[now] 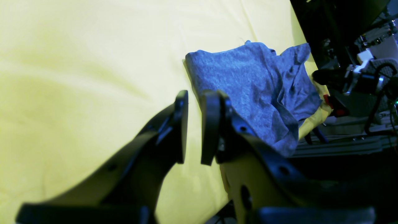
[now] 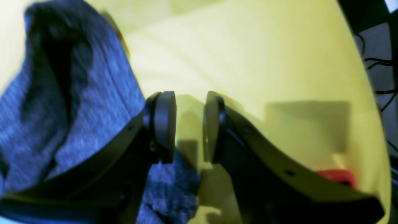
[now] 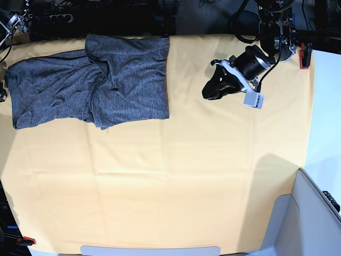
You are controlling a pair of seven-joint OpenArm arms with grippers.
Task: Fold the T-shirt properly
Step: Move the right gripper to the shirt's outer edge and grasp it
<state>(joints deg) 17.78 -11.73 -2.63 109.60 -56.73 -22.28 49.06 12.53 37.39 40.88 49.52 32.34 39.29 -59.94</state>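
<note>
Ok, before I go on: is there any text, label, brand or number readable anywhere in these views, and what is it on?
None readable.
T-shirt: plain grey knit, no print or visible tag.
Yellow-orange cloth: plain, no markings.
White block on the left arm: no legible label at this size.
Red clamp at the cloth's edge: no lettering visible.

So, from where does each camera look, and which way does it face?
Left wrist: on the left arm, facing along the shut left gripper toward the dark grey knit T-shirt.
Right wrist: behind the open right gripper, T-shirt beside it.
Base: overhead, facing down on the yellow-orange cloth; only the left arm shows clearly.
All views share the T-shirt and cloth.
</note>
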